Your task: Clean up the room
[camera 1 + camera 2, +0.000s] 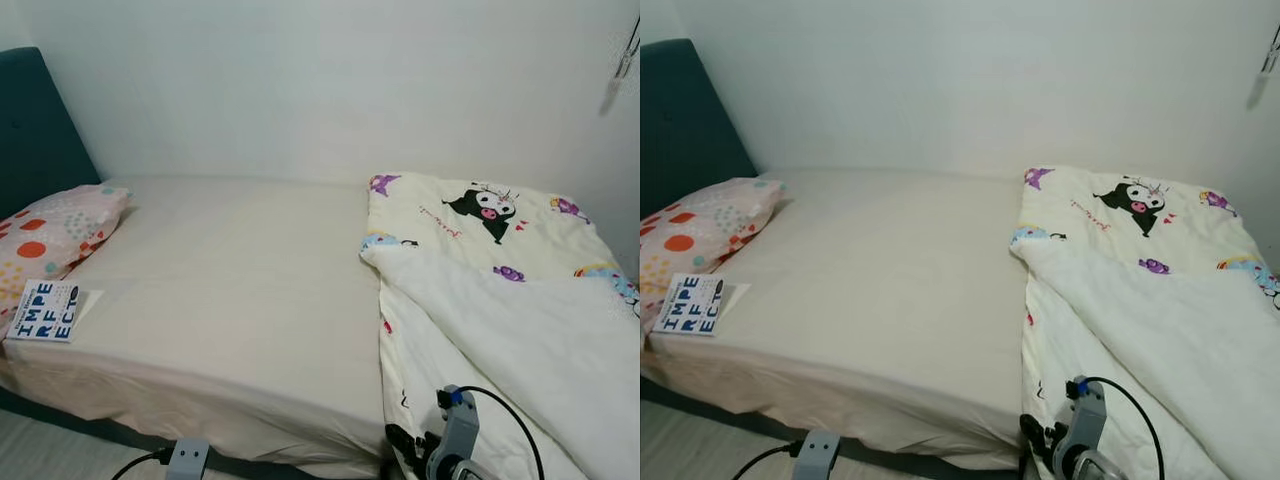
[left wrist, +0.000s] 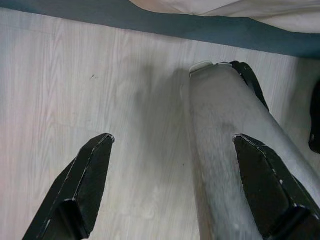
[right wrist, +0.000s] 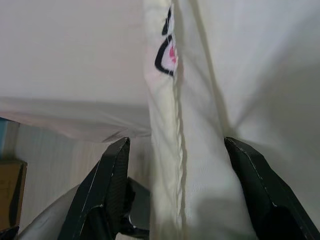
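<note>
A cream quilt (image 1: 500, 310) with cartoon prints lies bunched on the right half of the bed (image 1: 230, 270), its top folded back. A spotted pink pillow (image 1: 55, 235) rests at the left end, and beside it lies a white book (image 1: 45, 311) with blue letters. My right gripper (image 3: 176, 142) is open low at the bed's front edge, its fingers (image 3: 112, 170) on either side of the quilt's hanging hem without pinching it. My left gripper (image 2: 172, 139) hangs open above the wooden floor (image 2: 75, 90), next to my own grey leg (image 2: 225, 150).
A dark teal headboard (image 1: 35, 130) stands at the left, and the teal bed base (image 2: 200, 27) runs along the floor. A white wall (image 1: 300, 80) backs the bed. A brown box (image 3: 10, 190) sits on the floor below the bed's edge.
</note>
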Controlling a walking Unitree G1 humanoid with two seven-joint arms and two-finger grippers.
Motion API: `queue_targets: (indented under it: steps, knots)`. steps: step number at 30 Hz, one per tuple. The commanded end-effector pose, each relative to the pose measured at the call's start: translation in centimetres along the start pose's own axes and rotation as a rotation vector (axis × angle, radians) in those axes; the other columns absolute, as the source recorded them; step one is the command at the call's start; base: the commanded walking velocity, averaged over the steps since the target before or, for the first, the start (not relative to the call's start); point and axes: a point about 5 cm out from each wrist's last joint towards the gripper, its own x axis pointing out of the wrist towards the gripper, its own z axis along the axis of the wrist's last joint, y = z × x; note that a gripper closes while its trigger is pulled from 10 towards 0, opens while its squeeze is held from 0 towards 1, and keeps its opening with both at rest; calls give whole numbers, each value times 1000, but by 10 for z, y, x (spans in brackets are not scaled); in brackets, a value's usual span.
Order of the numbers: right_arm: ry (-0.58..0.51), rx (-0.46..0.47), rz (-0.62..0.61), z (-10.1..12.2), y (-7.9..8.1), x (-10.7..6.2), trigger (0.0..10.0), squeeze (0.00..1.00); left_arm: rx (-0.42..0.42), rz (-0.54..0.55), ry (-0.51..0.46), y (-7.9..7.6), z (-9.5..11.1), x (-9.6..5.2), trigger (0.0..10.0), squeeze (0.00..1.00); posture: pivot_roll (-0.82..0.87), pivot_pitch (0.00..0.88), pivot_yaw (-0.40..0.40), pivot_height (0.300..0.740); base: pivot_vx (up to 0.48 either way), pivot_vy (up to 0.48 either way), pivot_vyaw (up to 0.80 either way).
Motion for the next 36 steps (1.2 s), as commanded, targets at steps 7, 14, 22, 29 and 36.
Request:
queue_targets:
  steps: [7,14,22,29,36]
  knots:
    - [26,-14,13,-8,6,2,10000,0,26,-3,24,-1,-3,0,10000,0,-162,0,59,692,0,0,0]
    - [19,-9,64,-6,12,4,10000,0,35,-3,31,-1,-4,0,10000,0,-161,0,56,712,0,0,0]
    - [64,-42,110,-12,16,4,10000,0,58,-5,61,-1,-11,-1,10000,0,-157,0,50,740,0,0,0]
    - [76,-49,75,-16,12,3,10000,0,80,-2,85,1,-16,-2,10000,0,-157,0,56,740,0,0,0]
    - [86,-37,14,-19,4,0,10000,0,99,13,100,3,-17,-2,10000,0,-161,0,64,740,0,0,0]
